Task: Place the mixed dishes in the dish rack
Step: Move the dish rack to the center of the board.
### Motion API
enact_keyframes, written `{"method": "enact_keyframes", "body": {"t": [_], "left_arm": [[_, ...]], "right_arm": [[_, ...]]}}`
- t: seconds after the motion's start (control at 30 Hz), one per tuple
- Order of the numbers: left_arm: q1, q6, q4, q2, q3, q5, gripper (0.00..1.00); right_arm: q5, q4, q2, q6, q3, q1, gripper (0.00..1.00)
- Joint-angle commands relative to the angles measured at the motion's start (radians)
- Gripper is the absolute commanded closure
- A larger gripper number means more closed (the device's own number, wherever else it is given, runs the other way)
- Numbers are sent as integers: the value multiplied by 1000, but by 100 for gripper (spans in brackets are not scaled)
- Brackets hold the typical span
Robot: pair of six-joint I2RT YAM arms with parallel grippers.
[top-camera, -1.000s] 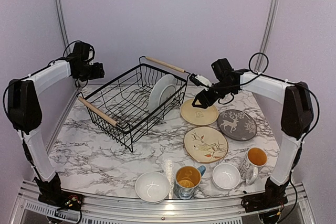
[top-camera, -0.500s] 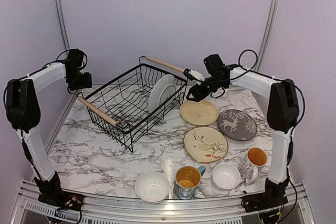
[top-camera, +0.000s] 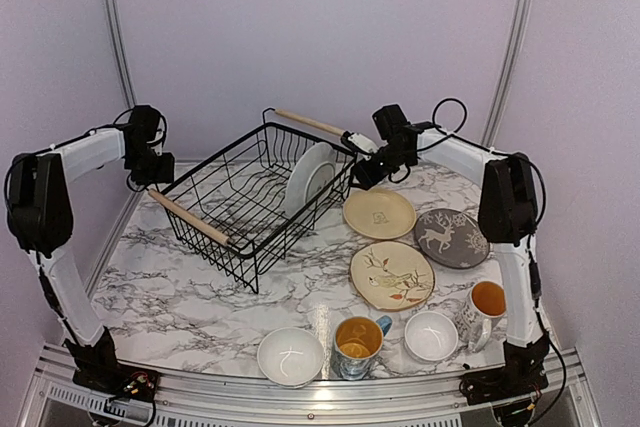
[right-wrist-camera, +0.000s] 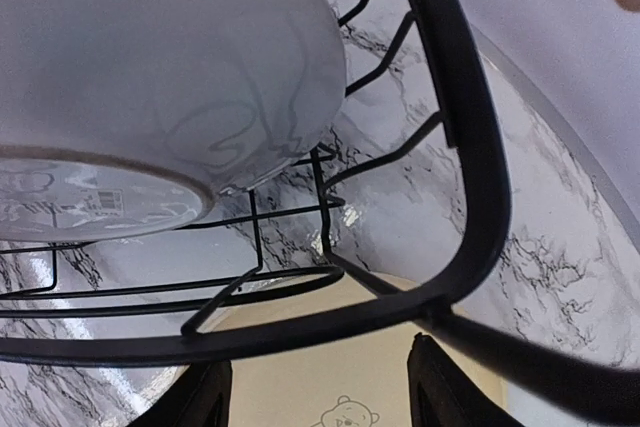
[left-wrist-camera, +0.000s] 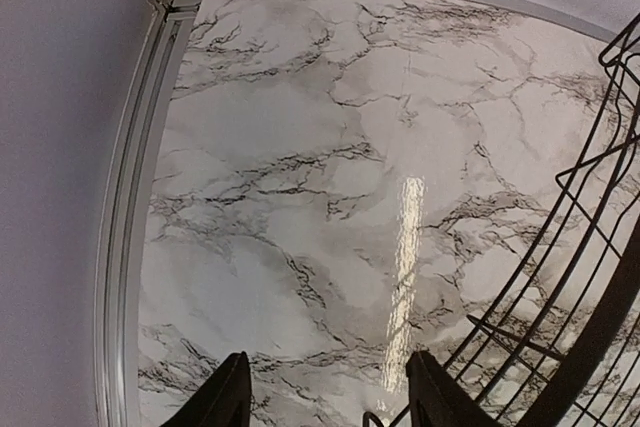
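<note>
Fingers of the right gripper stood apart, empty, at the dish rack right corner; pale yellow plate lay flat just nearer.

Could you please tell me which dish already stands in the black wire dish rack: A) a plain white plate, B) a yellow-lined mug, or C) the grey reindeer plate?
A: a plain white round plate stands on edge inside the black wire dish rack.
</note>
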Motion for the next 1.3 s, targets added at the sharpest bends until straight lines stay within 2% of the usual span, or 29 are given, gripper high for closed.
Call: {"method": "enact_keyframes", "body": {"t": [0.0,0.43,0.67,0.93,1.1,1.27], "left_arm": [[-26,32,-43,-125,-106,107,45],[-183,-46,60,-515,-528,277,46],[-213,-122,95,-708,-698,329,47],[-220,-206,66,-932,-769,361,48],[-220,-231,55,-953,-794,437,50],[-219,-264,35,-999,-775,432,51]], "right_arm": [[27,12,44,-44,67,7,42],[-15,50,25,-101,1,73,42],[-25,46,46,-102,35,128,42],[-32,29,84,-112,93,202,42],[-44,32,106,-109,134,218,42],[-17,32,118,-105,150,217,41]]}}
